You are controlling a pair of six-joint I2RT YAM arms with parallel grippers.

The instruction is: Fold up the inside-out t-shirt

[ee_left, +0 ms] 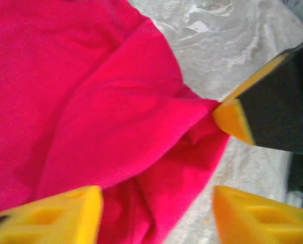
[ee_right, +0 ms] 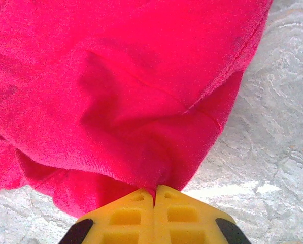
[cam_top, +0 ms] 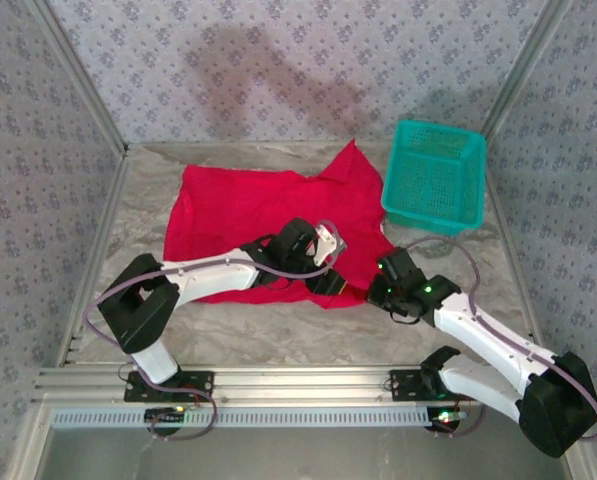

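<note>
The marble counter (cam_top: 278, 340) carries a red t-shirt (cam_top: 248, 200), which lies spread and wrinkled across its middle, with one corner reaching far toward the right. A teal basket (cam_top: 433, 212) stands at the far right, just beside this cloth. At the near right edge of the t-shirt the left fingers (ee_left: 60, 216) are apart above a folded flap. The right fingers (ee_right: 155, 203) are together, clamped on the near edge of the cloth.
</note>
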